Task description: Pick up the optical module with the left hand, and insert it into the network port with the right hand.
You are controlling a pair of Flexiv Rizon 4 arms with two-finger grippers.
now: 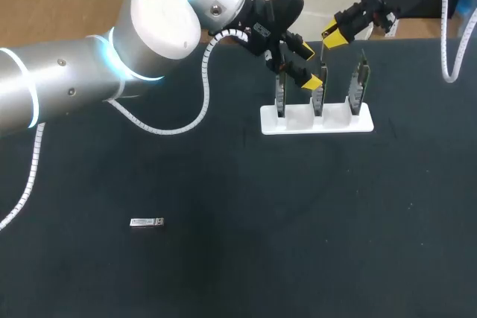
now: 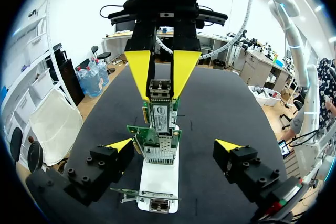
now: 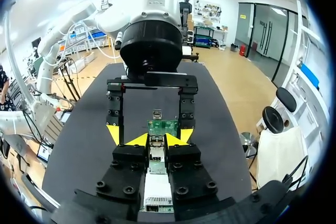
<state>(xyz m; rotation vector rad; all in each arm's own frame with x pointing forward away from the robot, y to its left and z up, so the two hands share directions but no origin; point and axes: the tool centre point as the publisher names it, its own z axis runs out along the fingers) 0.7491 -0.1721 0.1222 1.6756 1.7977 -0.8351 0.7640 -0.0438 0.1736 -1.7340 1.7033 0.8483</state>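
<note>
A white rack [image 1: 317,120] holds three upright green network cards. My right gripper [image 3: 157,140] is shut on a silver optical module [image 3: 156,153] directly above the middle card [image 1: 319,96]. In the left wrist view the labelled module [image 2: 160,115] hangs between the right gripper's [image 2: 161,77] yellow tips. Its lower end sits at the card's metal port cage [image 2: 159,154]; how deep it sits is hidden. My left gripper [image 2: 174,145] is open, with a finger on each side of the rack [image 2: 160,179] and touching nothing. Another module [image 1: 147,222] lies flat on the mat.
The dark mat [image 1: 298,243] covers the whole table. The left arm's white cable [image 1: 195,109] loops over the mat to the left of the rack. The two gripper heads stand close together above the rack, the left gripper [image 1: 309,66] just below the right gripper [image 1: 335,36].
</note>
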